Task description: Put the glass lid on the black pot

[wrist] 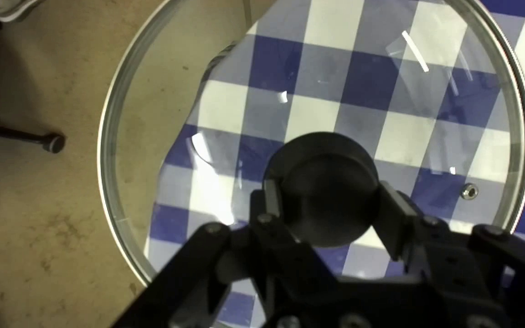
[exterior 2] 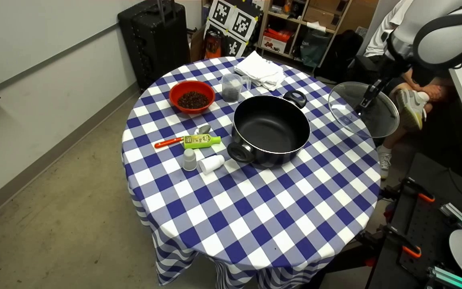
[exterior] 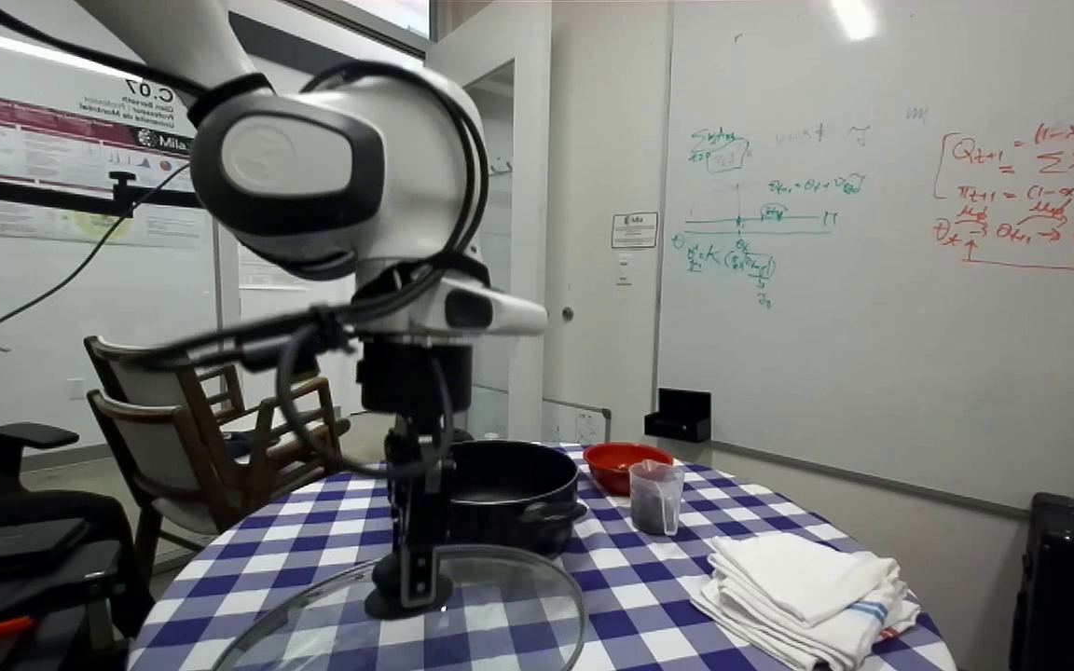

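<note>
Out over the right-hand edge of the round checked table (exterior 2: pixel 271 216), as an exterior view shows it, I have the glass lid (exterior 2: pixel 383 112) raised in the gripper (wrist: pixel 333 198). By the wrist view, both fingers (wrist: pixel 392 223) press against the sides of its dark knob (wrist: pixel 324 182), so my jaws are closed on that knob. Through the glass I see checked table to one side and floor (wrist: pixel 57 246) to the other, the edge running between. How high the lid hangs I can't judge well, since its near part is cut off in an exterior view.

Well apart from it, near the middle of the table, the black pot (exterior 2: pixel 271 130) stands, one side handle (exterior 2: pixel 295 98) toward the far edge and the other toward the left. Between the pot and the far left edge sit a red bowl (exterior 2: pixel 186 86) of small dark pieces and a clear measuring cup (exterior 2: pixel 231 89). Folded white cloths (exterior 2: pixel 260 71) lie at the far edge. Nearer the left-hand edge, a green bottle (exterior 2: pixel 199 141) lies on its side next to an orange handle (exterior 2: pixel 169 143), with a grey shaker (exterior 2: pixel 189 160) standing and a white container (exterior 2: pixel 212 163) tipped over beside it.
</note>
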`<state>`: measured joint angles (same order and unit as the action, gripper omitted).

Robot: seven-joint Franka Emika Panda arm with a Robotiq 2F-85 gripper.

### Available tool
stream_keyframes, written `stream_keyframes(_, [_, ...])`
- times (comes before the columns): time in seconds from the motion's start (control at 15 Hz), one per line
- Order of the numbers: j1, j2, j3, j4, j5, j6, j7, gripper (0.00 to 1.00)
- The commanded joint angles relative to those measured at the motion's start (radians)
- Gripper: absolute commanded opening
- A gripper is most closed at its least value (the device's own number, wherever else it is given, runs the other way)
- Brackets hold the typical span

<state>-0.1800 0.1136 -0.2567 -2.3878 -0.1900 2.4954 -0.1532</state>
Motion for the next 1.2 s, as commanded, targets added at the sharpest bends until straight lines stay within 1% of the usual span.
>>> stream_keyframes(0.0, [0.022,-0.191,0.028,-0.011,-0.134,-0.084,0.078,0.26])
stream_keyframes(0.2, [0.047,-0.27,0.104,0.013,-0.191,-0.128,0.088,0.26])
stream_keyframes(0.27, [0.067,-0.282,0.14,0.026,-0.204,-0.146,0.089,0.26])
stream_keyframes(0.47, [0.121,-0.276,0.224,0.062,-0.199,-0.163,0.065,0.26])
stream_keyframes(0.53, [0.142,-0.253,0.248,0.08,-0.184,-0.152,0.059,0.26])
stream_keyframes(0.67, [0.175,-0.213,0.278,0.112,-0.16,-0.13,0.041,0.26])
stream_keyframes(0.87, [0.203,-0.148,0.297,0.157,-0.138,-0.093,0.023,0.26])
stream_keyframes(1.13, [0.206,-0.057,0.294,0.201,-0.098,0.042,-0.002,0.26])
